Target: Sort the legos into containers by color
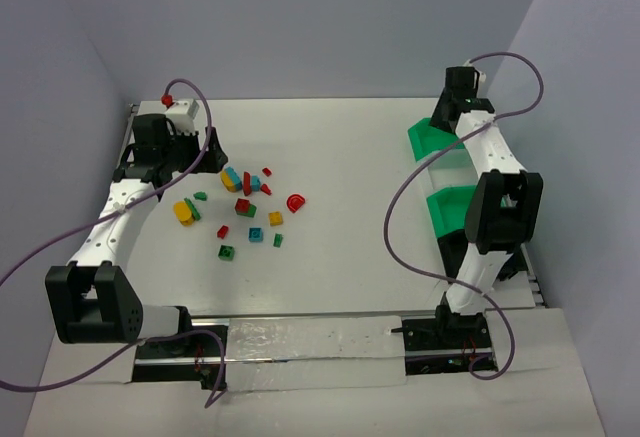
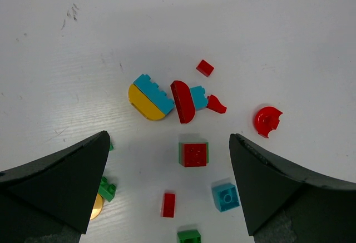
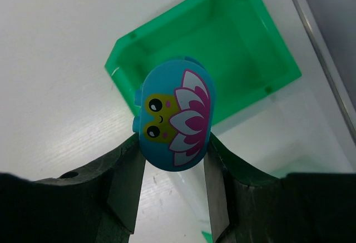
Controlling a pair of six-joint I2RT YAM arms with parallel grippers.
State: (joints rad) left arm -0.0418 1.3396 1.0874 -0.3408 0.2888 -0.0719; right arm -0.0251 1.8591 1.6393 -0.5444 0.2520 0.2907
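Note:
The legos (image 1: 247, 204) lie scattered on the white table left of centre, in red, yellow, green and blue. My left gripper (image 1: 214, 160) hovers open and empty over them. In the left wrist view (image 2: 169, 137) a red-on-green square brick (image 2: 193, 154), a blue brick (image 2: 225, 196) and a small red brick (image 2: 168, 204) lie between its fingers. My right gripper (image 1: 443, 120) is shut on a blue rounded brick printed with a frog and lotus (image 3: 175, 118). It holds the brick above the near edge of the far green container (image 3: 167, 37).
A second green container (image 1: 455, 207) stands in front of the far one (image 1: 428, 142) along the right edge. A yellow-and-blue half-round (image 2: 149, 97), a red half-round (image 2: 182, 101) and a red round piece (image 2: 267, 120) lie further out. A grey wall runs along the left.

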